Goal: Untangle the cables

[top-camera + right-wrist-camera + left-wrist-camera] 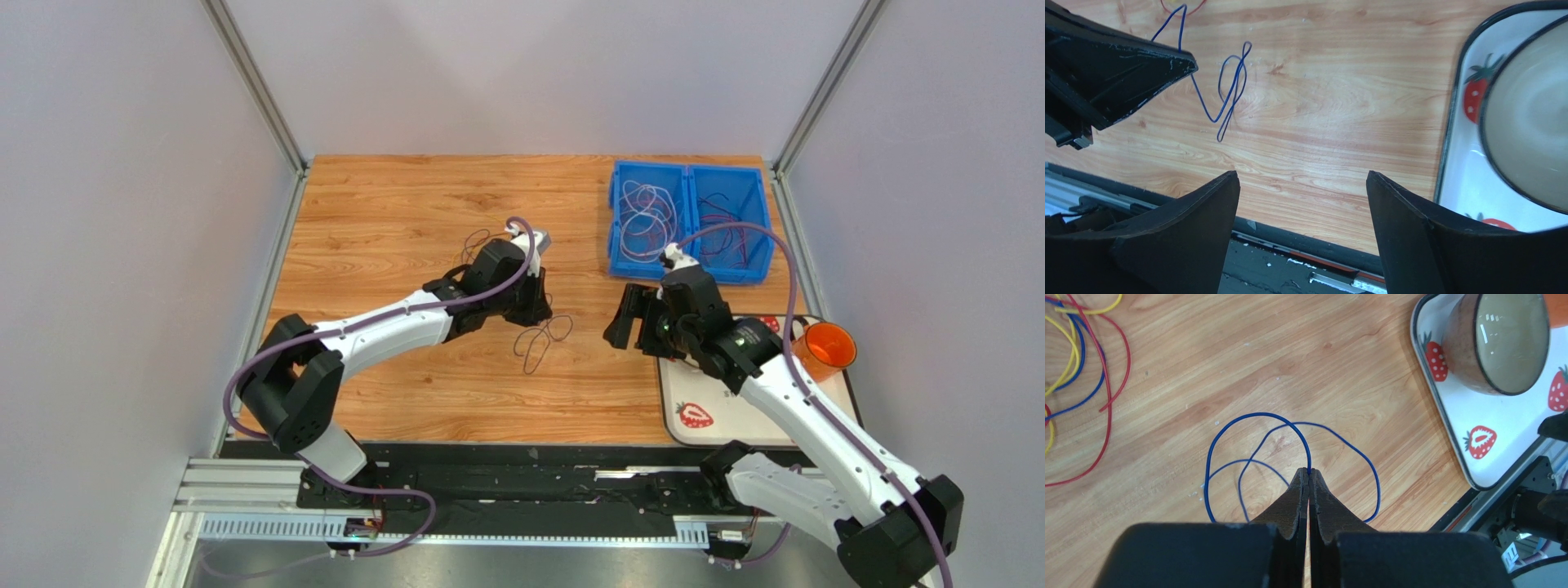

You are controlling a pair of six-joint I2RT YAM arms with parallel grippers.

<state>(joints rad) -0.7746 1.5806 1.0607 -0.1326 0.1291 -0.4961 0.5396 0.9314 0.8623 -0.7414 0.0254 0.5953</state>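
From above, your left jaws hung over the table (393, 221), left of the strawberry tray (711, 431). At the left wrist they were pinched shut on the blue cable (1257, 414), with other cables (1106, 386) farther from the tray. At the right wrist, your right jaws gaped wide, empty.

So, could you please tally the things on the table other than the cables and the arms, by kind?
Blue two-compartment bin: 1
Strawberry tray: 1
Cups: 2 (brown cup, orange cup)
Total: 4
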